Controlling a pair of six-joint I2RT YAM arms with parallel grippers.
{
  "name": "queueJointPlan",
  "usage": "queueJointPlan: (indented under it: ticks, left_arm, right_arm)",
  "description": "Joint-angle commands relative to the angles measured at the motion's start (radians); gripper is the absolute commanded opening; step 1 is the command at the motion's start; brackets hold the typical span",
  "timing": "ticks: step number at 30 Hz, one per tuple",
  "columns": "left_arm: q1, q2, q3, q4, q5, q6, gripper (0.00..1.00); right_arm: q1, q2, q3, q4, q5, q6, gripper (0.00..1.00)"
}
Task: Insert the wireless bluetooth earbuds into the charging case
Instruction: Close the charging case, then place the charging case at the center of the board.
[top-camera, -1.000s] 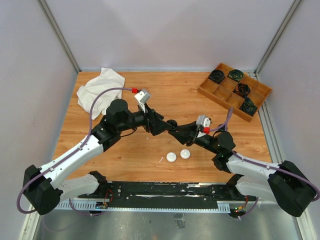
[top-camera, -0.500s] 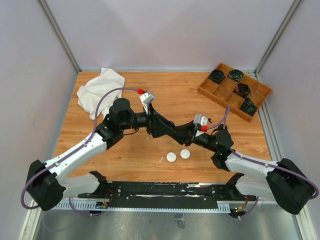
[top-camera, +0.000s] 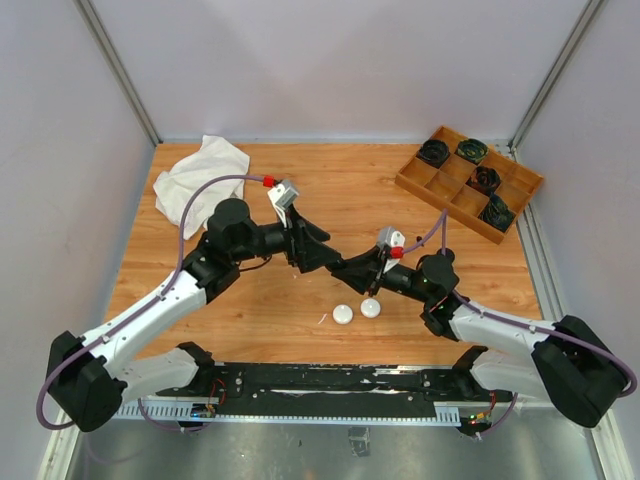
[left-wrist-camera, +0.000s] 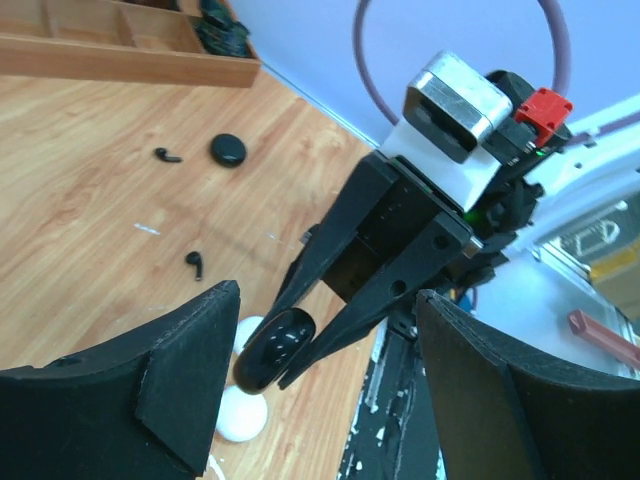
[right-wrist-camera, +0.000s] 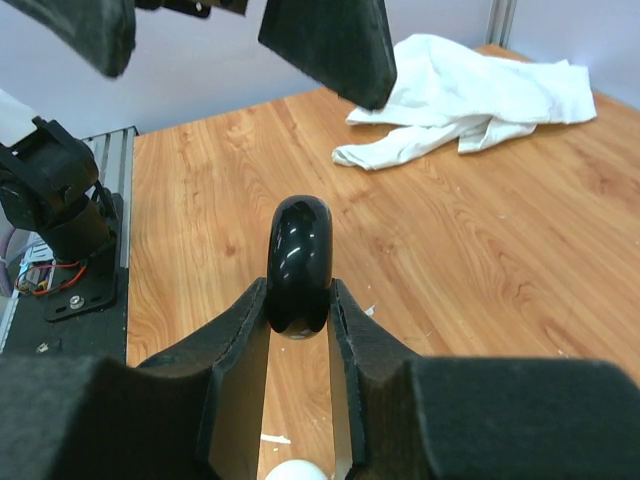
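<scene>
right gripper (right-wrist-camera: 298, 296) pinching glossy black charging case (right-wrist-camera: 300, 250) edge-on at its tips | left gripper (left-wrist-camera: 328, 300) spread wide, facing it, empty | black earbuds (left-wrist-camera: 195, 263) loose on table beyond left gripper | handling: tiny, light, slick (probably skittish), best pinched across the stem

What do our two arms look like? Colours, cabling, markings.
Left arm and right arm match: white lower links, black joints and upper links, black wedge-shaped jaws. A purple cable loops along each. Each wrist has a silver-white camera block with a red tab.
</scene>
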Motion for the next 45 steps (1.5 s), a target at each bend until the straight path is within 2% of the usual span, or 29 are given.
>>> queueJointPlan:
  ticks: [1, 8, 13, 18, 23, 28, 36, 45]
  left_arm:
    - [0.027, -0.059, 0.003, -0.096, -0.170, 0.053, 0.77]
    - [0.085, -0.109, 0.040, -0.390, -0.561, 0.074, 0.82]
    - [0.124, -0.165, 0.051, -0.537, -0.714, 0.103, 0.87]
    - [0.145, -0.194, 0.086, -0.620, -0.824, 0.183, 0.91]
    - [0.146, -0.214, 0.101, -0.583, -0.874, 0.261, 0.92]
    - [0.147, -0.239, 0.038, -0.504, -0.900, 0.284, 0.93]
    - [0.166, -0.264, -0.007, -0.488, -0.914, 0.280, 0.93]
    - [0.174, -0.290, -0.029, -0.487, -0.867, 0.276, 0.93]
  right_arm:
    - [-0.010, -0.040, 0.065, -0.177, 0.039, 0.006, 0.01]
    - [-0.023, -0.088, 0.152, -0.599, 0.154, -0.021, 0.01]
    - [-0.033, -0.062, 0.219, -0.832, 0.202, -0.019, 0.01]
    - [-0.034, 0.056, 0.317, -1.023, 0.251, 0.020, 0.02]
    - [-0.034, 0.205, 0.418, -1.130, 0.257, 0.044, 0.06]
    - [-0.034, 0.316, 0.481, -1.169, 0.237, 0.077, 0.10]
    - [-0.034, 0.440, 0.519, -1.184, 0.200, 0.099, 0.17]
    - [-0.034, 0.436, 0.521, -1.235, 0.269, 0.106, 0.38]
